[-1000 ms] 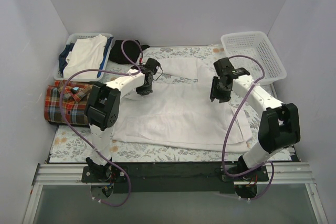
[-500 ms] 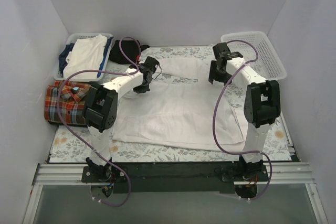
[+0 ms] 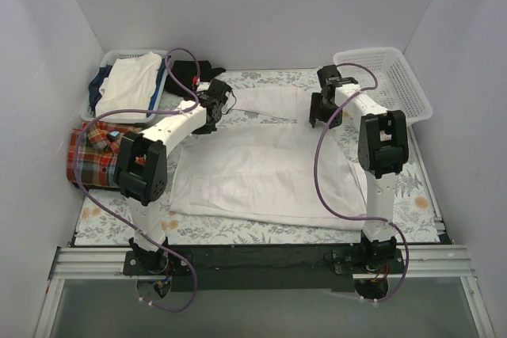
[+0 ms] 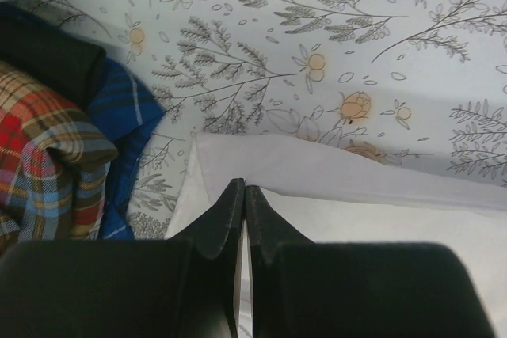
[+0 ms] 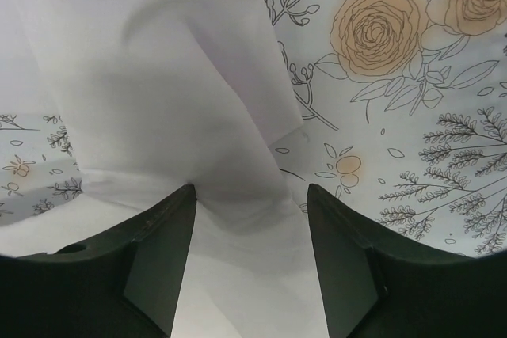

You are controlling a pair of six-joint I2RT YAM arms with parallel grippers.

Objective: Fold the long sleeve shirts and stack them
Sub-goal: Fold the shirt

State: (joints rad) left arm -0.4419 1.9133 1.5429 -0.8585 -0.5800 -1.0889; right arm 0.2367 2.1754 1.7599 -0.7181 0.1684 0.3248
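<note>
While the right hand [image 5: 249,195] gapes astride the white shirt [image 5: 142,77], the left hand [image 4: 242,191] pinches its edge.

White shirt [image 3: 269,172]; red-orange-blue plaid shirt [image 3: 87,160]; floral tablecloth [image 3: 238,229].

We see the large plain white collared shirt [image 3: 269,164] as thin, matt cloth, smooth apart from soft creases, while the floral-printed table cover [image 4: 333,29] looks flat and matt, its material unclear. The red, orange and blue plaid shirt [image 4: 47,156] shows a coarser woven cloth, and the small black garment [image 3: 207,69] is dull, dark fabric. The left gripper [image 4: 242,189] and the right gripper [image 5: 249,195] have fingers that look like matt black plastic, and the white lattice basket [image 3: 392,77] looks like smooth, faintly shiny plastic.
</note>
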